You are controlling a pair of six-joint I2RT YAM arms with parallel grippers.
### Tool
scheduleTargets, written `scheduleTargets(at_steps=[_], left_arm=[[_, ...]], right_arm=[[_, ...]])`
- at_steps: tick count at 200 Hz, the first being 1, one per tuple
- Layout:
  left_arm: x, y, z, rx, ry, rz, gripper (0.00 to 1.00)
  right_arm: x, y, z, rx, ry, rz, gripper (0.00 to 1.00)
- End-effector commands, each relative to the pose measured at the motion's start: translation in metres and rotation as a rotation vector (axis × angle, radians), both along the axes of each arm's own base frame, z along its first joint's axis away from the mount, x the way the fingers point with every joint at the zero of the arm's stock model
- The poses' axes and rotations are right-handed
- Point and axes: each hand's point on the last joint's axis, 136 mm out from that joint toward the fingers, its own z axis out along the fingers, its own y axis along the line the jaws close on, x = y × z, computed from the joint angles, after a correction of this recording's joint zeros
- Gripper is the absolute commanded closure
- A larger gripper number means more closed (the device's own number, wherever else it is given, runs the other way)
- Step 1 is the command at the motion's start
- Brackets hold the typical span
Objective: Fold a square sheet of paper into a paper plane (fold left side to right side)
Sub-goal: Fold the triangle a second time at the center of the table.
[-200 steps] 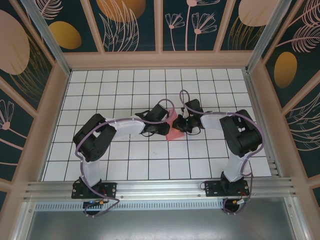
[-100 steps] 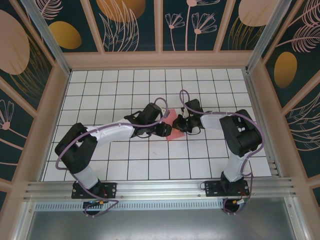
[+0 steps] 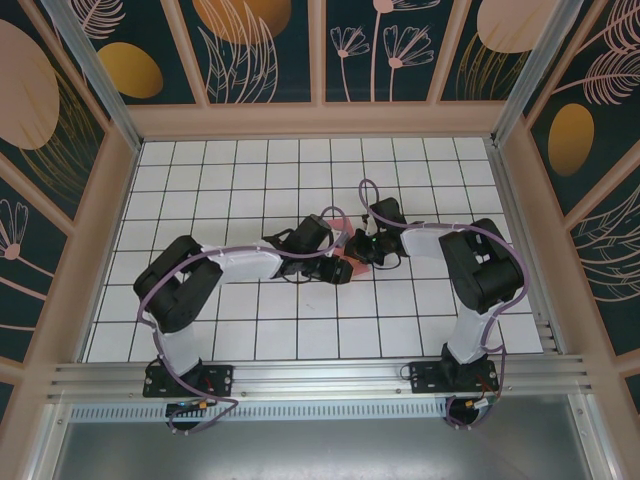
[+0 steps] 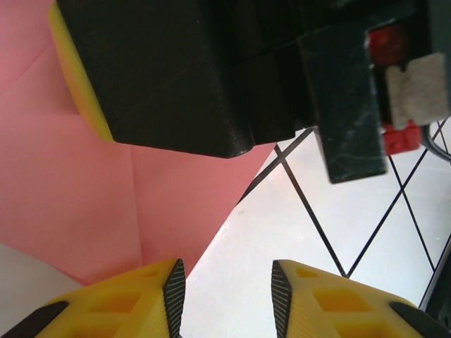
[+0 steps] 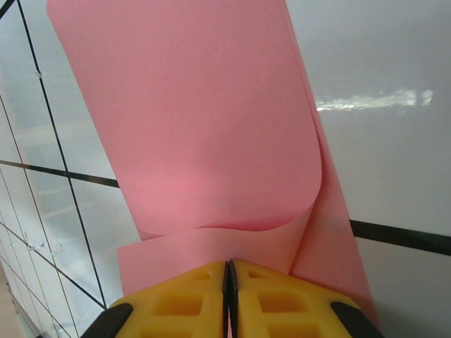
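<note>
The square sheet of paper (image 5: 190, 127) is salmon pink and curls over itself in a soft loop ahead of my right gripper (image 5: 227, 271), which is shut on its near edge. From above, a small pink patch of the sheet (image 3: 341, 270) shows at mid-table between the two grippers. My left gripper (image 4: 227, 296) is open just above the tiles, with bare white table between its pads. The sheet (image 4: 63, 176) lies to its left, its edge running beside the left finger (image 4: 141, 299). The right gripper's yellow finger (image 4: 74, 84) and black body hang close in front.
White grid tiles (image 3: 250, 180) cover the table inside a wooden frame with patterned walls (image 3: 90, 60). Both arms meet at the middle, left gripper (image 3: 336, 260) nearly touching right gripper (image 3: 358, 248). Cables loop over both wrists.
The left arm stretched out low, then drew its elbow back up. Its gripper now covers more of the paper from above and opened slightly. The right gripper kept its hold.
</note>
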Motion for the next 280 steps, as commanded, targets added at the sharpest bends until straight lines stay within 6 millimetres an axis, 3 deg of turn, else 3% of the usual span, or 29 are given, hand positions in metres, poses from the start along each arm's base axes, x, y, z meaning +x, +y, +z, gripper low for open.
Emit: scheduleTargets(at_steps=[1,75,120,181,210,244,280], left_arm=[[-0.001,-0.001,-0.008,0.003,0.014,-0.002,0.59],[-0.006,0.011,-0.036,0.070,0.045,0.014,0.60],[-0.009,0.012,-0.042,0.074,0.062,0.010,0.60],[-0.025,0.027,-0.065,0.114,0.116,0.021,0.63],[-0.026,0.028,-0.065,0.110,0.118,0.025,0.67],[-0.027,0.030,-0.065,0.115,0.118,0.032,0.69],[-0.027,0.033,-0.065,0.121,0.116,0.039,0.70]], right_arm=[[-0.015,-0.012,-0.027,-0.094,0.072,0.008,0.86],[-0.015,-0.014,-0.028,-0.104,0.070,0.010,0.86],[-0.013,-0.013,-0.024,-0.100,0.059,0.014,0.86],[0.006,-0.008,0.035,0.002,-0.088,0.021,0.90],[-0.008,-0.015,0.048,0.013,-0.105,0.016,0.94],[-0.033,-0.009,0.039,0.060,-0.069,0.015,0.96],[-0.039,0.008,0.028,0.076,-0.047,0.042,0.97]])
